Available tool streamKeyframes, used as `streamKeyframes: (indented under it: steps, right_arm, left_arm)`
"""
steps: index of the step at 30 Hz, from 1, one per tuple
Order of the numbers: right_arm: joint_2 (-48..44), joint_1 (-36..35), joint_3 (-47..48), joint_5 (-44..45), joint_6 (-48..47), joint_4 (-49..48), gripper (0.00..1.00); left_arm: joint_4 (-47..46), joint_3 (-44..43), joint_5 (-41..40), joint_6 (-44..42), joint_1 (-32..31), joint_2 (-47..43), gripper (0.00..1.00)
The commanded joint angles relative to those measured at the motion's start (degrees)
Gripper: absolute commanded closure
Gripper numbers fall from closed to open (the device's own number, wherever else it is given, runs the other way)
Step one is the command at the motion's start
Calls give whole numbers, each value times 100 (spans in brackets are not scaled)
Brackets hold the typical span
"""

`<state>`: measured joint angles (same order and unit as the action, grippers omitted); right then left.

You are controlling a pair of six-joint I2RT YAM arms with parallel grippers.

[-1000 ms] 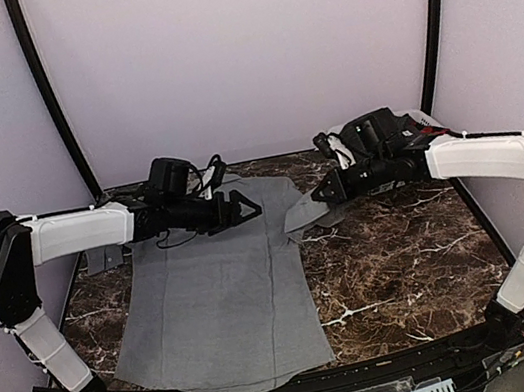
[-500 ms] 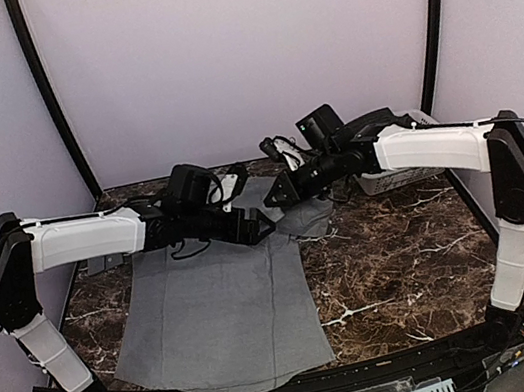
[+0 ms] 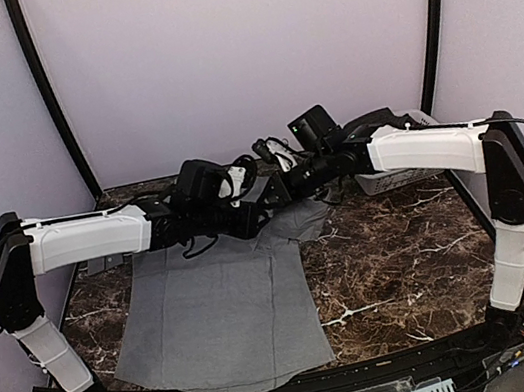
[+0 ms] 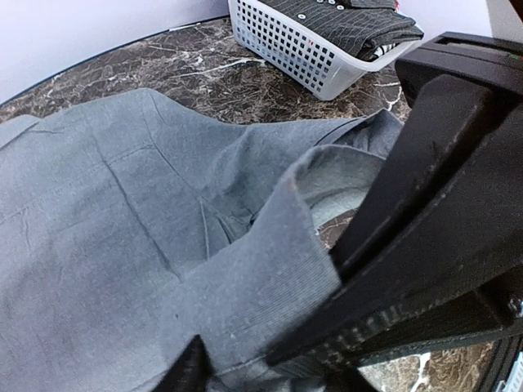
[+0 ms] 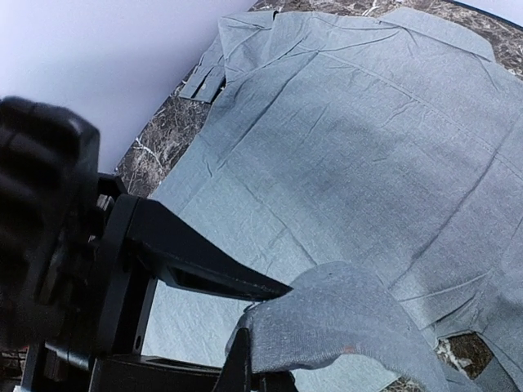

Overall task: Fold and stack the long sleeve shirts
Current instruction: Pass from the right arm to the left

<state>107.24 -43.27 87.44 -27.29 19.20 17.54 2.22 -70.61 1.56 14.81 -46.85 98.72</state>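
Observation:
A plain mid-grey long sleeve shirt [image 3: 220, 305] lies flat on the marble table, hem toward the near edge. Its right sleeve is lifted and drawn over the shirt's upper right part. My left gripper [image 3: 262, 218] is closing on a fold of this grey cloth, seen close in the left wrist view [image 4: 270, 359]. My right gripper [image 3: 277, 191] is shut on the grey sleeve end [image 5: 343, 318], just behind the left one and above the shirt body [image 5: 351, 122]. The two grippers nearly touch.
A white slotted basket [image 3: 411, 176] stands at the back right; in the left wrist view the basket [image 4: 302, 49] holds a dark striped folded shirt [image 4: 351, 20]. The grey shirt's left cuff [image 3: 100, 257] lies at the table's left edge. Purple walls close in three sides.
My right gripper has carried the sleeve leftward from the bare table to above the shirt. My left gripper has stayed almost in place and is now closing on the cloth.

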Motion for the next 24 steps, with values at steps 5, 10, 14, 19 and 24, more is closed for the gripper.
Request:
streamKeyframes:
  steps: [5, 10, 14, 19, 24]
  right_arm:
    - [-61, -67, 94, 17, 198, -241, 100]
    - [-470, -64, -153, 454, 160, -428, 79]
    - [-1033, -60, -476, 1163, 29, -595, 60]
    - [-1434, -21, -932, 1880, -95, -741, 50]
    - [-1434, 55, -1255, 2357, -138, -699, 52]
  left_arm:
    - [122, -195, -594, 69, -43, -45, 99]
    - [332, -177, -454, 395, -40, -387, 100]
    - [980, -130, -468, 1119, 17, -747, 100]
    - [1803, 215, -215, 1986, 228, -1077, 100]
    - [1805, 1165, 653, 2831, 504, -1788, 100]
